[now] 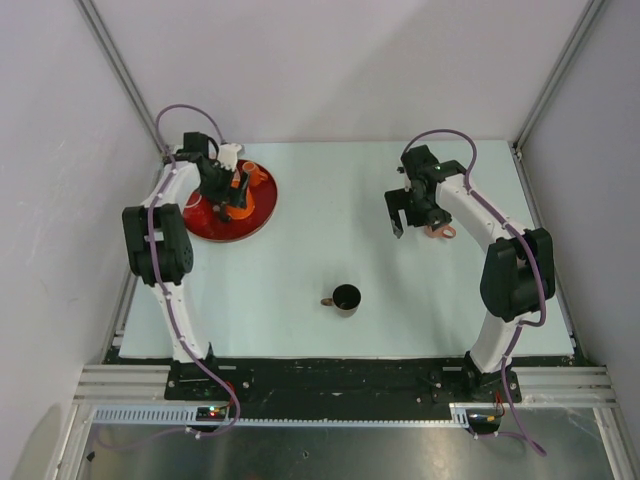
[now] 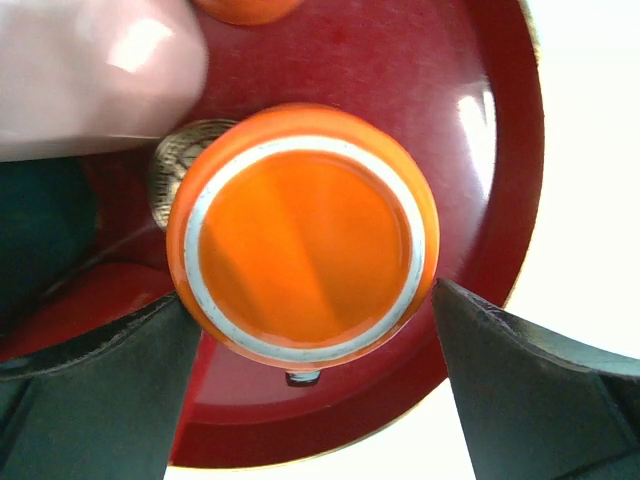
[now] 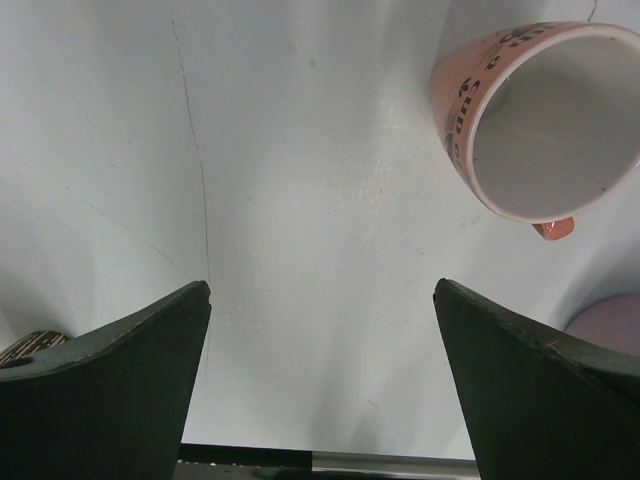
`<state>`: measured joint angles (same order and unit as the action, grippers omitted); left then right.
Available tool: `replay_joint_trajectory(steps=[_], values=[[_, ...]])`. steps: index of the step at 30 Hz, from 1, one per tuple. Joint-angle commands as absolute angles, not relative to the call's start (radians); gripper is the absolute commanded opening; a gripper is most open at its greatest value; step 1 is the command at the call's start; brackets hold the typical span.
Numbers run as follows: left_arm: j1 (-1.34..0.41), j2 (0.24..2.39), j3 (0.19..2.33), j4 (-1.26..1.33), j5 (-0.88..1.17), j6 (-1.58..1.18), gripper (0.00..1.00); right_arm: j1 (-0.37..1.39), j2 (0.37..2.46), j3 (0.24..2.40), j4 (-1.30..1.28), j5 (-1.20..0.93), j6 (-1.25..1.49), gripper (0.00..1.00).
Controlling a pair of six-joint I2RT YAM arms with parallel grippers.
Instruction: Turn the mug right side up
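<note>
An orange mug [image 2: 305,230] stands upside down on the red plate [image 2: 490,180], its white-ringed base facing up. In the top view the mug [image 1: 238,208] sits under my left gripper [image 1: 232,198] at the far left. My left gripper [image 2: 318,300] is open, one finger at each side of the mug's base, without closing on it. My right gripper [image 3: 322,290] is open and empty above bare table. In the top view my right gripper [image 1: 405,222] is right of centre.
A pale pink mug [image 2: 90,70] rests at the plate's edge beside the orange mug. A salmon mug [image 3: 550,120] with lettering stands mouth up near my right gripper, also in the top view [image 1: 440,232]. A dark mug [image 1: 346,297] stands upright at table centre.
</note>
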<state>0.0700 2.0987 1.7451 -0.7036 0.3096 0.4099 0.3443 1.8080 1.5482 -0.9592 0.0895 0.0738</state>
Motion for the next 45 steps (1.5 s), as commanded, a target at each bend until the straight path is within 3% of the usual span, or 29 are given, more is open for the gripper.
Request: replay_joint_trajectory(steps=[1,7,11,20,22,24,26,28,36,45], values=[[0.034,2.018,1.710,-0.722,0.372,0.393,0.98,0.351,1.812,1.559,-0.959,0.087,0.059,0.99],[0.033,2.002,1.691,-0.720,0.257,0.389,0.93,0.359,1.817,1.545,-0.958,0.077,0.051,0.99],[0.032,1.994,1.662,-0.709,0.203,0.370,0.78,0.365,1.823,1.536,-0.952,0.065,0.050,0.99],[0.026,2.022,1.630,-0.662,0.189,0.353,0.57,0.378,1.825,1.543,-0.951,0.058,0.041,0.99],[0.025,2.036,1.635,-0.659,0.203,0.354,0.50,0.378,1.821,1.542,-0.952,0.059,0.043,0.99],[0.025,2.048,1.643,-0.658,0.211,0.349,0.36,0.380,1.816,1.539,-0.953,0.057,0.044,0.99],[0.025,2.052,1.647,-0.657,0.231,0.341,0.15,0.383,1.807,1.539,-0.953,0.057,0.044,0.99],[0.027,2.042,1.647,-0.657,0.253,0.329,0.04,0.391,1.793,1.539,-0.952,0.056,0.039,0.99],[0.029,1.897,1.650,-0.659,0.405,0.217,0.00,0.491,1.632,1.500,-0.802,0.016,-0.071,0.99],[-0.027,1.650,1.708,-0.659,0.658,0.001,0.00,0.556,1.316,1.238,-0.161,-0.152,-0.286,0.98]])
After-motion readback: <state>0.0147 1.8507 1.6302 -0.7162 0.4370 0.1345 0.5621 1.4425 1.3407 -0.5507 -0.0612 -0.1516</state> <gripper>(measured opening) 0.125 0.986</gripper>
